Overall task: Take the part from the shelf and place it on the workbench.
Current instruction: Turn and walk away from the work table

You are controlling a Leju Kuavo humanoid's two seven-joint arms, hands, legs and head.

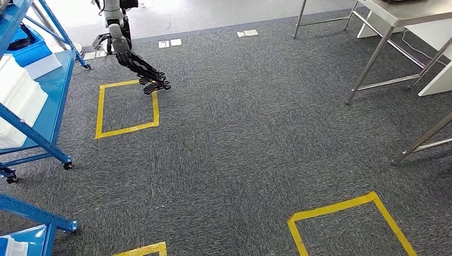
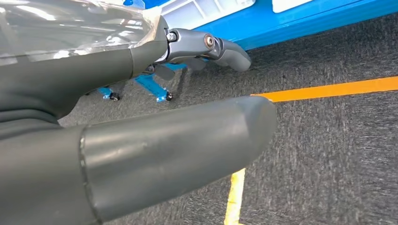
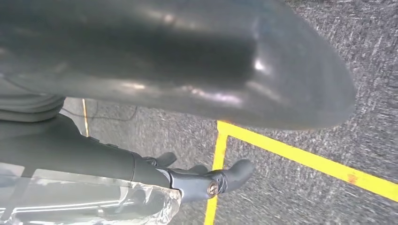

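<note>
Left hand is hanging over grey carpet, thumb and fingers standing apart, gripping nothing I can see; clear glossy film is lying over the back of the hand. Right hand is hanging likewise, fingers spread from the thumb, over a yellow tape corner. White parts are sitting on the blue shelf at left. Farther off, another robot is at a taped square. The steel surface is standing well apart at right.
</note>
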